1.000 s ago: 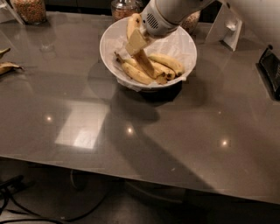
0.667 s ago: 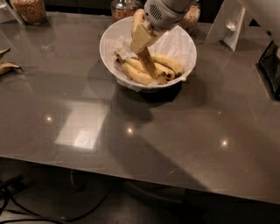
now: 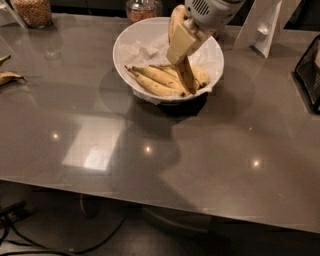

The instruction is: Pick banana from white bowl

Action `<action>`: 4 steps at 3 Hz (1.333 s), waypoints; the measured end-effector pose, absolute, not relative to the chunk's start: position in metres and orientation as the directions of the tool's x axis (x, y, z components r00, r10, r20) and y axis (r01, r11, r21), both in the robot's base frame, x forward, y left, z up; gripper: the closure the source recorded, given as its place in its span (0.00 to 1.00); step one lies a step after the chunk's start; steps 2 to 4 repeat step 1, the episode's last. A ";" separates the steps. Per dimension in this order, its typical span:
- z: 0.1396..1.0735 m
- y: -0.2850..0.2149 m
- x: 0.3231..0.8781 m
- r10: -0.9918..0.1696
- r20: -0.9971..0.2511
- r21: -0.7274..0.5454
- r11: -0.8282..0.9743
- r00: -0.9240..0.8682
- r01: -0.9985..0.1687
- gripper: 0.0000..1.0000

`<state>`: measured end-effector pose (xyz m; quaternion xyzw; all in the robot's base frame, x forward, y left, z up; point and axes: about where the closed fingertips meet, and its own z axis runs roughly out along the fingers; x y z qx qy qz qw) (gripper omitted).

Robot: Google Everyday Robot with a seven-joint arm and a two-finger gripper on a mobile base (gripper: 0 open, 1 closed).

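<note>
The white bowl (image 3: 135, 45) with crumpled paper lining stands at the back middle of the grey table. My gripper (image 3: 181, 47) comes in from the top, over the bowl's right half. It is shut on the banana (image 3: 175, 17), which stands nearly upright. The banana's yellow curved top shows above the cream finger (image 3: 182, 40), and its darker lower end (image 3: 188, 80) still reaches down among the others. Slimmer yellow bananas (image 3: 155, 80) lie across the bowl's bottom.
Two glass jars stand at the back, one at the left (image 3: 32, 11) and one behind the bowl (image 3: 142, 7). The ends of yellow bananas show at the left edge. A white stand (image 3: 262, 25) is at the back right and a black object (image 3: 310, 75) at the right edge.
The gripper has shifted a little to the right over the bowl, and the banana in it now stands more upright, with its top above the rim.
</note>
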<state>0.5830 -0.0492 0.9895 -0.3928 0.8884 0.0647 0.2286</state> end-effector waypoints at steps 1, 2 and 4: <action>0.999 -0.064 0.555 -0.638 -0.498 -0.099 0.714 -0.587 -0.693 1.00; 0.999 -0.064 0.555 -0.638 -0.498 -0.099 0.714 -0.587 -0.693 1.00; 0.999 -0.064 0.555 -0.638 -0.498 -0.099 0.714 -0.587 -0.693 1.00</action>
